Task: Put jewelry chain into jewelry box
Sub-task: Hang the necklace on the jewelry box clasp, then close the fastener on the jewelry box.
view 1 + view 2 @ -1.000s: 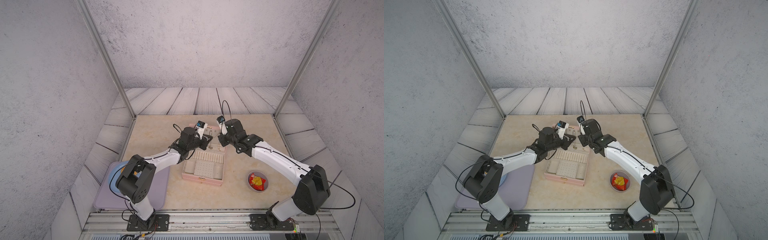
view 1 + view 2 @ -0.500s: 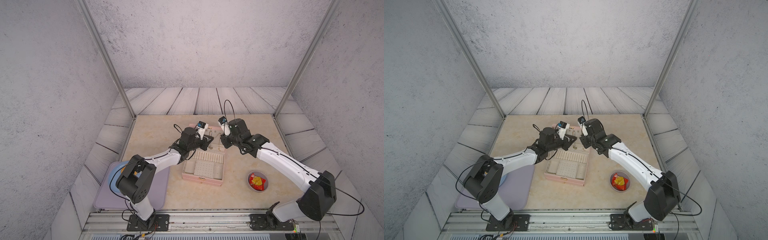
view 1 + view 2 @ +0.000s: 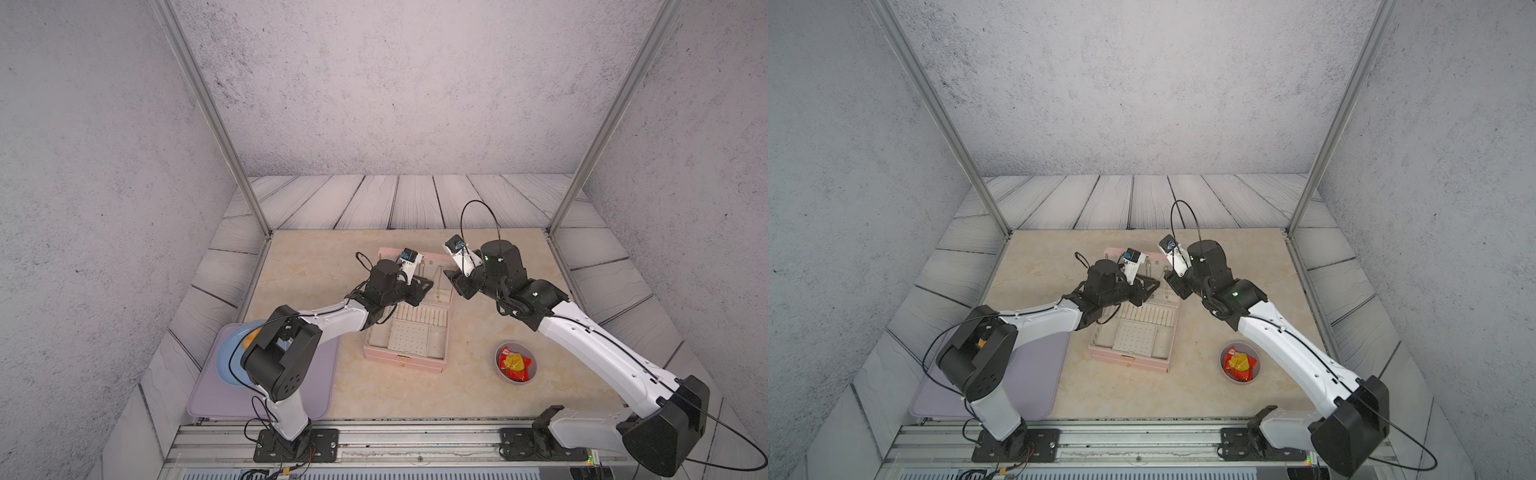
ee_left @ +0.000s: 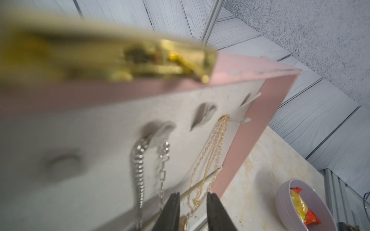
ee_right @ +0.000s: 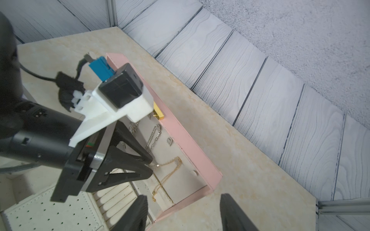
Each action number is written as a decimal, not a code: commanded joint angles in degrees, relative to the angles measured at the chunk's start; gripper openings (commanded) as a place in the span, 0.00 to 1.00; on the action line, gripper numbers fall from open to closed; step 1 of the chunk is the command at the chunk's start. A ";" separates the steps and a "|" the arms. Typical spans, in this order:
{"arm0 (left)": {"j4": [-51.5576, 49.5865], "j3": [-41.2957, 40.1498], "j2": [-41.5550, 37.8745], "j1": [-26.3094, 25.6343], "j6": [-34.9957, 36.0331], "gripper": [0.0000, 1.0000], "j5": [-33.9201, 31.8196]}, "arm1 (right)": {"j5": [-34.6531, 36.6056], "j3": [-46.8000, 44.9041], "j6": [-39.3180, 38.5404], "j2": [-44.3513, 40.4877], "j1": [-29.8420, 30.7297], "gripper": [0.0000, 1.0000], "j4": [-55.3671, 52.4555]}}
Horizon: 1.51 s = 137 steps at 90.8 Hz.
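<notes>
In both top views, your pale pink rectangular jewelry box sits open mid-surface with its lid upright at the far side. Both hands meet there, the left hand and the right hand.

Left wrist view: the very thin gold-coloured jewelry chain hangs from a small pale hook at the lid's right end. Its tail drops between the left hand's fingers, which stand slightly apart, not pinching.

Right wrist view: the right hand gapes wide and empty beside the lid's right end.

The hanging looks done to me. What's left, I'd say, is drawing both hands clear.
</notes>
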 commanded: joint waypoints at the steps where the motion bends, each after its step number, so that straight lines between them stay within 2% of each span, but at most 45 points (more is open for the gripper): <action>1: -1.56 -0.43 -0.23 -0.91 0.06 0.38 2.20 | -3.10 2.31 -8.66 1.64 -1.23 0.68 0.03; 28: -3.02 -2.44 -6.29 -0.97 1.19 0.44 4.50 | -12.01 8.44 -24.85 7.56 -4.65 0.77 -7.59; 45: -6.63 -6.72 -14.04 -0.86 3.31 0.49 4.50 | -15.44 14.31 -29.45 13.66 -6.88 0.77 -11.96; 61: -10.12 -10.56 -20.47 -0.44 4.94 0.51 0.25 | -18.29 20.24 -33.06 20.24 -6.89 0.74 -16.32; 67: -11.03 -11.22 -21.57 0.04 5.33 0.51 -0.21 | -18.85 22.46 -33.58 22.42 -7.02 0.71 -18.34; 76: -11.18 -11.70 -22.24 0.55 5.50 0.51 -0.23 | -19.31 23.99 -34.25 24.31 -6.93 0.61 -19.64; 91: -11.08 -11.80 -22.17 0.84 5.51 0.51 -0.29 | -19.05 25.54 -35.09 25.38 -6.96 0.55 -22.69; 111: -11.35 -11.69 -21.91 1.02 5.60 0.51 -0.49 | -18.50 26.95 -35.82 26.11 -6.94 0.41 -24.55; 133: -11.77 -11.41 -21.63 1.02 5.86 0.51 -0.53 | -18.03 30.22 -36.85 28.11 -6.93 0.17 -28.51; 137: -11.89 -11.30 -21.53 1.02 5.89 0.51 -0.55 | -18.00 30.84 -36.98 28.63 -6.99 0.09 -29.38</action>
